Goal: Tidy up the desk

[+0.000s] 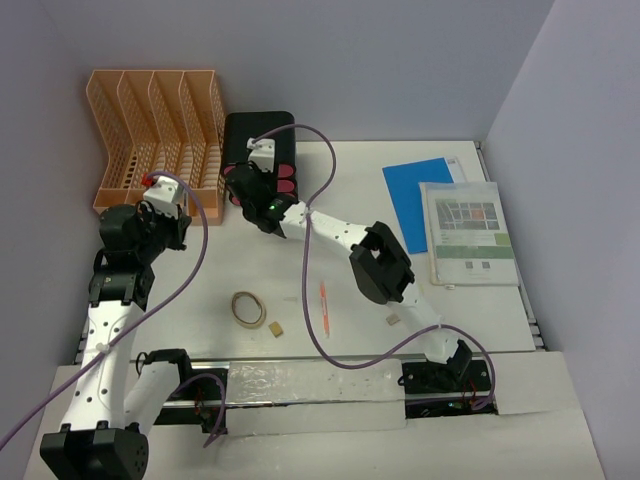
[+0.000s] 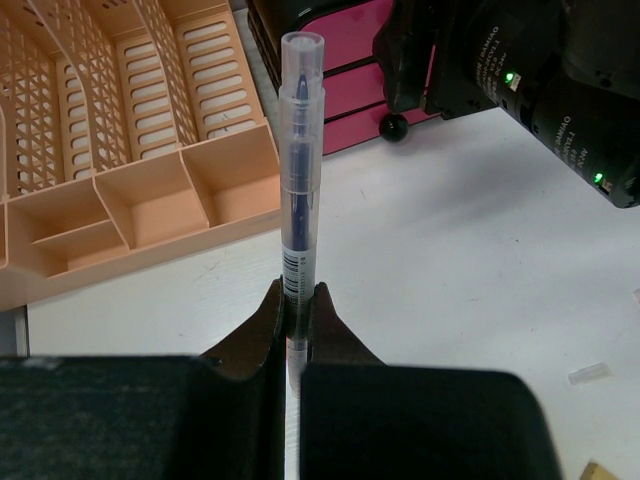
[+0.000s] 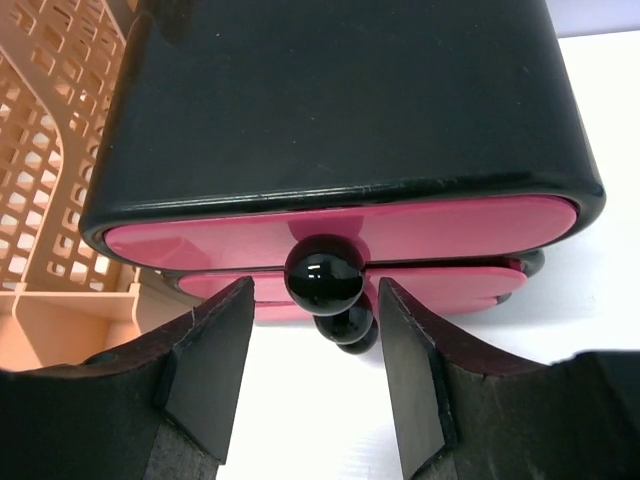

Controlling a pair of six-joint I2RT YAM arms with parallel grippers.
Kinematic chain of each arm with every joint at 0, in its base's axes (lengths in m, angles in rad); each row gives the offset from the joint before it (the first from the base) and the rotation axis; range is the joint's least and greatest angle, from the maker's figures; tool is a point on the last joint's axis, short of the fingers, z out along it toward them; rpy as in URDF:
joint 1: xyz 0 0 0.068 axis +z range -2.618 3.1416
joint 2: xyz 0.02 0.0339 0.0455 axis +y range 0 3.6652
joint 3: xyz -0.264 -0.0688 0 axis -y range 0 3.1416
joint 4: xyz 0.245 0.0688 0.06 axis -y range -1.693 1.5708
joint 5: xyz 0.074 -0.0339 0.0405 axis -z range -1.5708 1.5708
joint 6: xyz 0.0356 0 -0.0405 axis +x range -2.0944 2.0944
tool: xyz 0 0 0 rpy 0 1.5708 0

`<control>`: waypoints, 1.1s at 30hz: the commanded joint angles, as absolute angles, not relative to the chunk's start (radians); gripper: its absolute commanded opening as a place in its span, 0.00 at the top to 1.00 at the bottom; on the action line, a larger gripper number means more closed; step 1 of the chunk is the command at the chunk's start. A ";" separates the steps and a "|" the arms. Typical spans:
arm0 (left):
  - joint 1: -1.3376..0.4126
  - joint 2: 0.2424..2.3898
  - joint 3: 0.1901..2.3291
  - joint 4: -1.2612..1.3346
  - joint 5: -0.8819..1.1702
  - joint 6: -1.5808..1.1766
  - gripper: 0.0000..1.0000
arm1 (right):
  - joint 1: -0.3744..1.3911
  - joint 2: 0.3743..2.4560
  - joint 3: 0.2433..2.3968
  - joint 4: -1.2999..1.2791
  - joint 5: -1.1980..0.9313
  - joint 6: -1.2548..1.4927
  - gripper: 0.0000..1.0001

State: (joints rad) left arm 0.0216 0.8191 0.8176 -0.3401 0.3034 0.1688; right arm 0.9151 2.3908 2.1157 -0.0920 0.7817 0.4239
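**Ana:** What does the overhead camera give you that the wrist cameras don't?

**Me:** The whole layout. The large flat white counter point(image 1: 240, 262) fills the middle of that view, with the arm bases at its near edge. I can see loose things on it: a roll of tan tape, a thin orange pen point(image 1: 324, 305) and a small tan block point(image 1: 276, 328). At the far right, a blue sheet point(image 1: 420, 195) lies beside a printed booklet point(image 1: 468, 232).

**Ana:** And the hands?

**Me:** From above I can't read either one. My left wrist camera shows the left hand point(image 2: 297, 300) clamped on a clear plastic pen with a dark blue core point(image 2: 300, 170). It grips the pen near the lower end, just under a barcode label. Beyond the pen is the peach plastic lattice file rack point(image 2: 150, 190), with smooth shallow trays along its front.

**Ana:** And the right?

**Me:** The right hand point(image 3: 315, 290) is partly open and holds nothing. Its matte dark fingers point(image 3: 210, 370) sit either side of a glossy black ball knob point(image 3: 324, 275), with a gap on each side. The knob is on the top pink drawer of a rounded black box point(image 3: 340, 100).

**Ana:** Is anything unclear?

**Me:** The lower drawers are mostly hidden, and only two more knobs peek out. The pen's bottom end disappears between the fingers. A tiny pale piece point(image 1: 393, 320) by the right arm is too small to identify.
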 commanded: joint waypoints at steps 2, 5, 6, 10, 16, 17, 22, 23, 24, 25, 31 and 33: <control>0.031 0.815 0.865 -0.329 0.337 0.168 1.00 | 0.898 2.441 2.202 -0.074 0.785 0.421 0.42; 0.034 0.814 0.869 -0.334 0.354 0.170 1.00 | 0.892 2.448 2.209 -0.078 0.780 0.434 0.45; 0.034 0.813 0.870 -0.334 0.356 0.169 1.00 | 0.890 2.446 2.205 -0.072 0.779 0.434 0.45; 0.034 0.815 0.869 -0.336 0.359 0.170 1.00 | 0.890 2.438 2.198 -0.066 0.793 0.431 0.49; 0.035 0.816 0.865 -0.334 0.371 0.173 1.00 | 0.889 2.430 2.203 -0.057 0.801 0.409 0.50; 0.035 0.816 0.865 -0.335 0.373 0.174 1.00 | 0.889 2.429 2.207 -0.054 0.801 0.405 0.50; 0.036 0.816 0.865 -0.338 0.379 0.175 1.00 | 0.890 2.430 2.219 -0.048 0.813 0.387 0.50; 0.037 0.816 0.863 -0.337 0.380 0.176 1.00 | 0.891 2.427 2.218 -0.046 0.815 0.384 0.50; 0.037 0.816 0.862 -0.337 0.381 0.176 1.00 | 0.890 2.426 2.218 -0.043 0.815 0.382 0.50; 0.037 0.816 0.861 -0.337 0.382 0.176 1.00 | 0.893 2.422 2.220 -0.038 0.816 0.376 0.51; 0.037 0.819 0.862 -0.337 0.385 0.176 1.00 | 0.897 2.421 2.224 -0.018 0.831 0.347 0.55; 0.037 0.818 0.864 -0.338 0.386 0.176 1.00 | 0.897 2.423 2.223 -0.016 0.835 0.343 0.55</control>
